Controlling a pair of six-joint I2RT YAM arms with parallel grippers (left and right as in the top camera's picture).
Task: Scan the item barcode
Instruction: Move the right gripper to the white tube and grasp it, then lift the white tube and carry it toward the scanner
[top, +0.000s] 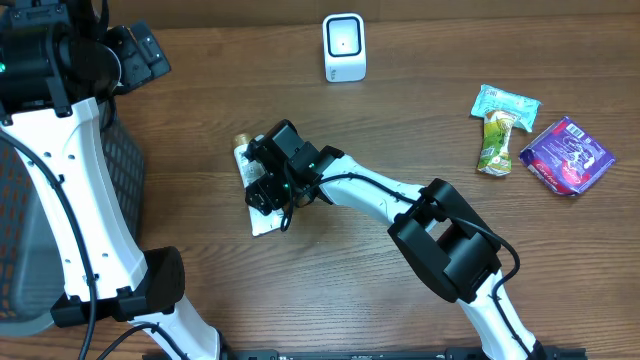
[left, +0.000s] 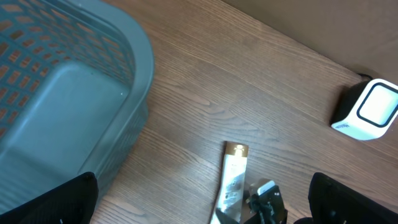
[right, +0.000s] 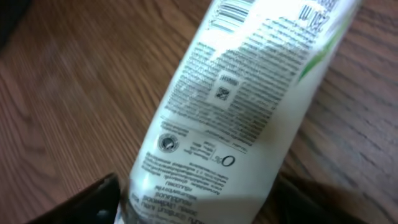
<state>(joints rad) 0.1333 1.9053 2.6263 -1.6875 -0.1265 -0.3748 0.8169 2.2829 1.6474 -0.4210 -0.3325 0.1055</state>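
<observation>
White tube (right: 230, 106) straddled by right claw (right: 202, 202) (grip unclear); left claw (left: 205, 199) gapes wide.

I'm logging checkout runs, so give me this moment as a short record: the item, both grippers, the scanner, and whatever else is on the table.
item: white tube with a gold cap, lying flat on the table
barcode: on the tube's upward face
right gripper: down over the tube, a finger at each side; grip unclear
left gripper: open, empty, above the table beside the basket
scanner: white, upright, apart from the tube
other items: teal packet, green packet, purple packet, grouped at the right
scan: not yet done
</observation>
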